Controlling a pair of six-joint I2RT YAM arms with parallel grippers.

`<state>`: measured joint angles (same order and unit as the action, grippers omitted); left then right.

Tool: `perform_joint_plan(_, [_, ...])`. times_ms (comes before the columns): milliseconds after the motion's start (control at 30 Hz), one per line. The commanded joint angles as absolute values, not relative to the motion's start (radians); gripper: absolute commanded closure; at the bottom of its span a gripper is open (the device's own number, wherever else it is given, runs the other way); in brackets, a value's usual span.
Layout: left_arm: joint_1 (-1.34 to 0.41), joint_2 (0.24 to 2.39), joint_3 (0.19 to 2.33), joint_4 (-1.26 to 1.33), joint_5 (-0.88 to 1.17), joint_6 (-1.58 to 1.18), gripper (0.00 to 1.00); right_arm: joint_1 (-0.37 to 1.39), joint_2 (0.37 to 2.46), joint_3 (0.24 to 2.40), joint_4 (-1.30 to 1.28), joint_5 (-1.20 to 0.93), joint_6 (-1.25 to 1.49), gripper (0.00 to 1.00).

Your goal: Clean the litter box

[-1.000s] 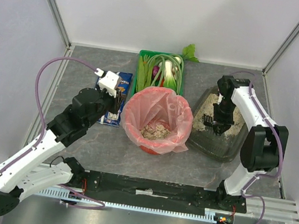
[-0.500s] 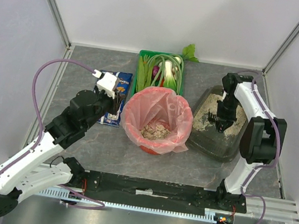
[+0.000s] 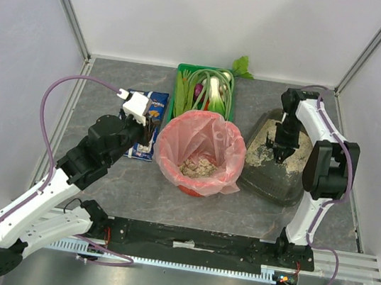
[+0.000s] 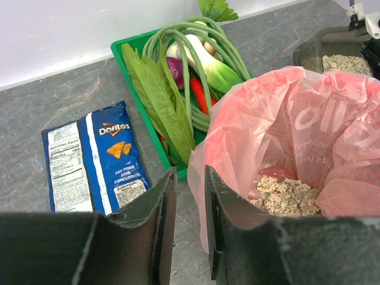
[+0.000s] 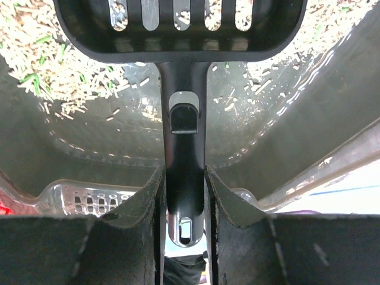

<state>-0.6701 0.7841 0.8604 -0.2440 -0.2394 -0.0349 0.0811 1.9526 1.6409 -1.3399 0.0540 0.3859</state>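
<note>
While gripping the black scoop (image 5: 178,24) by its handle (image 5: 183,148), drive the slotted blade low and flat through the beige litter (image 5: 35,53), then lift slowly and shake lightly to sift clean grains back through the slots. Go for clumps rather than loose fill. Hold the blade level on the way across to the red bin (image 3: 175,147) with its pink bag, and clear both the tray wall and the bag's rim before tipping. Find the litter box (image 3: 277,184) on the right of the table (image 3: 113,81), just beside that bin, with most of the litter lying toward the far end. Note the right gripper (image 5: 183,178) clamped on the handle, both fingers pressed against its sides, pointing steeply down into the far part of the tray. See the right arm (image 3: 327,163) folded high, elbow above the tray's right side, forearm reaching back over the box. See the left arm (image 3: 64,174) stretched diagonally toward the bin, and the left gripper (image 4: 187,184) nearly closed, only a thin slit between the fingers and nothing in it, hanging between a blue chip bag (image 4: 92,157) and the bin, near a green crate (image 4: 127,47) of vegetables.
</note>
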Motion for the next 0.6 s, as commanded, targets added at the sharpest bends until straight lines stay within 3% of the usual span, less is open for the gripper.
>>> perform_joint_plan(0, [-0.675, 0.772, 0.858, -0.192, -0.262, -0.002, 0.69, 0.077, 1.968, 1.66, -1.255, 0.077, 0.436, 1.0])
perform_joint_plan(367, [-0.675, 0.779, 0.857, -0.193, -0.252, -0.002, 0.69, 0.078, 1.962, 1.608, -1.089, 0.097, 0.488, 1.0])
perform_joint_plan(567, [-0.675, 0.785, 0.858, -0.192, -0.245, -0.002, 0.69, 0.08, 1.896, 1.473, -0.947, 0.097, 0.502, 1.0])
